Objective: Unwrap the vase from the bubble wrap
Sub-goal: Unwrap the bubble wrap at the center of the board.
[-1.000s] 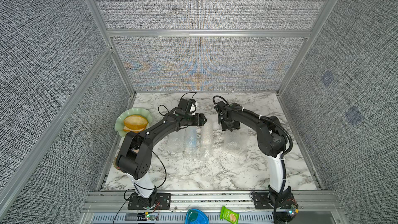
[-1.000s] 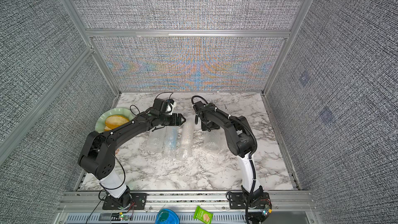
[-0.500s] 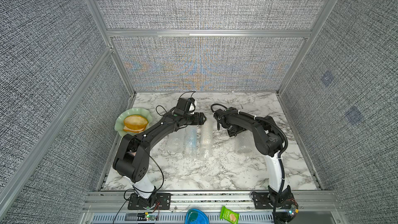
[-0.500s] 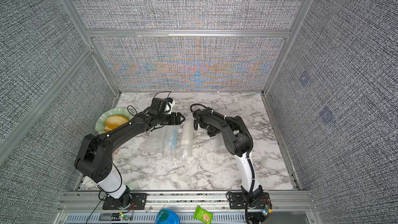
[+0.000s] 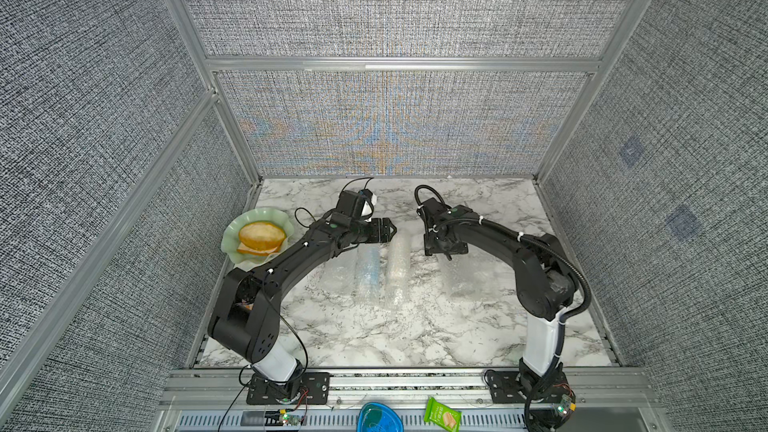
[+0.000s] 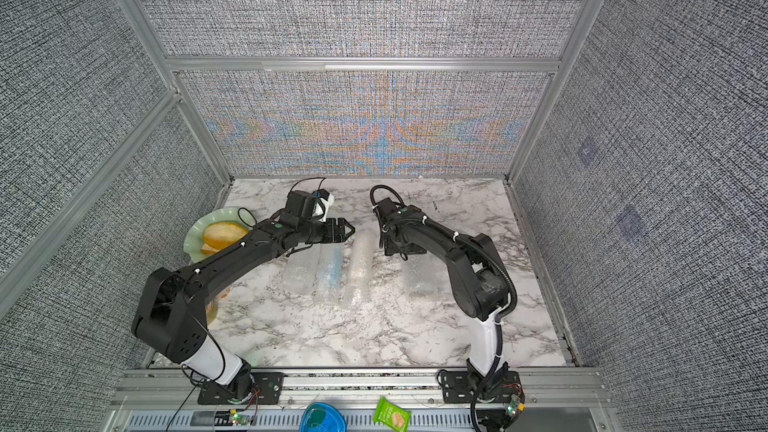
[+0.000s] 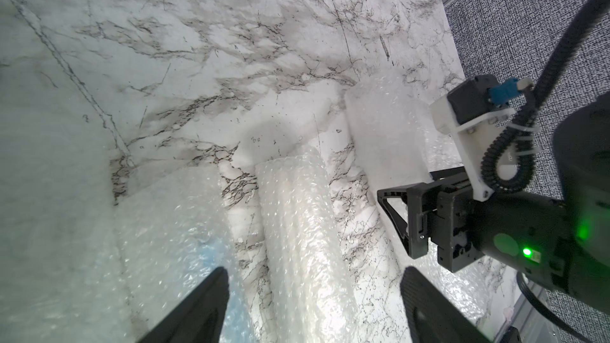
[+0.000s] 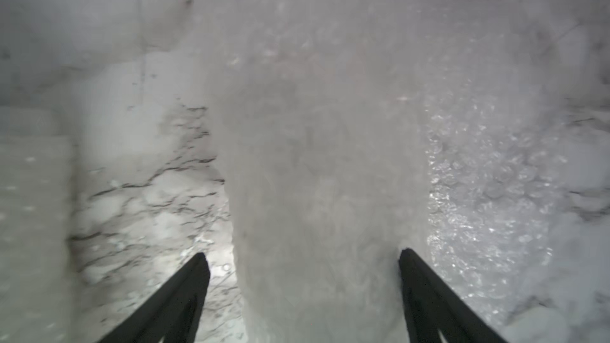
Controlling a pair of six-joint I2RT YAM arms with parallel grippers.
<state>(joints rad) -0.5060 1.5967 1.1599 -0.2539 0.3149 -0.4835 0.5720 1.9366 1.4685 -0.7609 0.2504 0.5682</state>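
The bubble wrap (image 5: 398, 268) lay on the worktop (image 5: 374, 338) as clear, whitish rolls and flat sheets, one tinted blue inside.

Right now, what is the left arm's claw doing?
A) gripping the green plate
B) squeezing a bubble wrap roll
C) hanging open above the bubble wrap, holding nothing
C: the left wrist view shows the left gripper with its jaws spread wide above the bubble wrap, closed on nothing.
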